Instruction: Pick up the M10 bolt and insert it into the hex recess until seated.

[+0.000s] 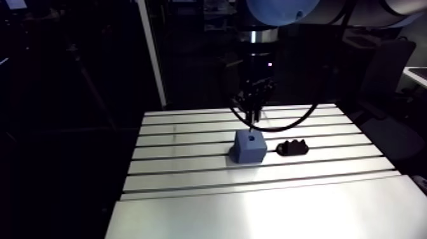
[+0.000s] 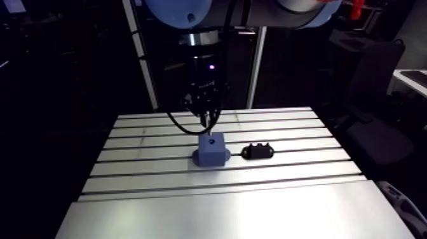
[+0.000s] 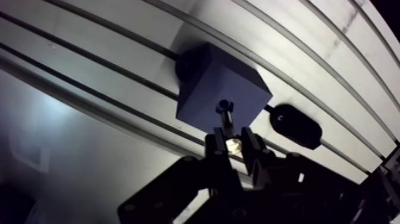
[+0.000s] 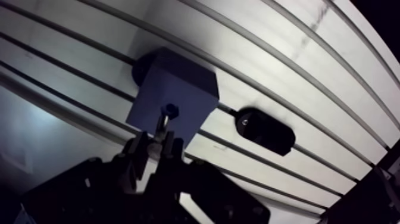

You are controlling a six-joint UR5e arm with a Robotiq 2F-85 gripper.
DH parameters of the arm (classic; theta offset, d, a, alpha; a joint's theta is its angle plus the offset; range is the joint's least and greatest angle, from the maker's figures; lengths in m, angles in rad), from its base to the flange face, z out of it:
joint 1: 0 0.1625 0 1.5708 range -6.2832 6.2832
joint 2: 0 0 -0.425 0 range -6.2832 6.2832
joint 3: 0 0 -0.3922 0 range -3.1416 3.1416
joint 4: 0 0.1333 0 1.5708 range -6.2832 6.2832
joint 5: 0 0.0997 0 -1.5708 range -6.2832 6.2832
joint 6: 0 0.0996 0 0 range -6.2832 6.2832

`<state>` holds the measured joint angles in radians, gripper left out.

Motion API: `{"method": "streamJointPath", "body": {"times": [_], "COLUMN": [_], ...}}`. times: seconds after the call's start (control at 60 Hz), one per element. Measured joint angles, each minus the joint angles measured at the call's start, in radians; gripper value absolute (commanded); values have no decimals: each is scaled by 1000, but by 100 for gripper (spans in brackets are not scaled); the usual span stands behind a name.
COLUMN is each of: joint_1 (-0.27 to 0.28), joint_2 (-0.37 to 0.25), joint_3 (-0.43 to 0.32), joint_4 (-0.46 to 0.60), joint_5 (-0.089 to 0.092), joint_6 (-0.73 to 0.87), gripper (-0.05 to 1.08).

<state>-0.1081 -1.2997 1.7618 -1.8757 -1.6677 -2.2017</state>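
Two fingers (image 3: 214, 146) of your gripper (image 3: 232, 142) clench the bolt (image 3: 228, 124) by its head; its long axis runs straight out from the jaws at twelve o'clock. Its tip is still short of the hex recess (image 3: 223, 106) in the blue block (image 3: 208, 83). Beyond, at the block's three o'clock in the arm view, a black holder (image 1: 293, 147) lies on the table (image 1: 190, 191).

My arm view looks from the upper link, down and forward across the whole slotted bench (image 1: 254, 210), from well back; the claw (image 1: 254, 116) hangs small in mid-frame. My wrist view sits just behind the claw, close to the surface, facing down past it. Both views share the blue block (image 3: 220, 83) and the black part (image 3: 296, 125) beside it.
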Motion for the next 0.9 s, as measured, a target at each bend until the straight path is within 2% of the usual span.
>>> {"method": "streamJointPath", "body": {"times": [0.9], "joint_1": [-3], "joint_2": [18], "joint_3": [2], "joint_4": [-33], "joint_5": [-2], "joint_6": [-70], "gripper": [104]}}
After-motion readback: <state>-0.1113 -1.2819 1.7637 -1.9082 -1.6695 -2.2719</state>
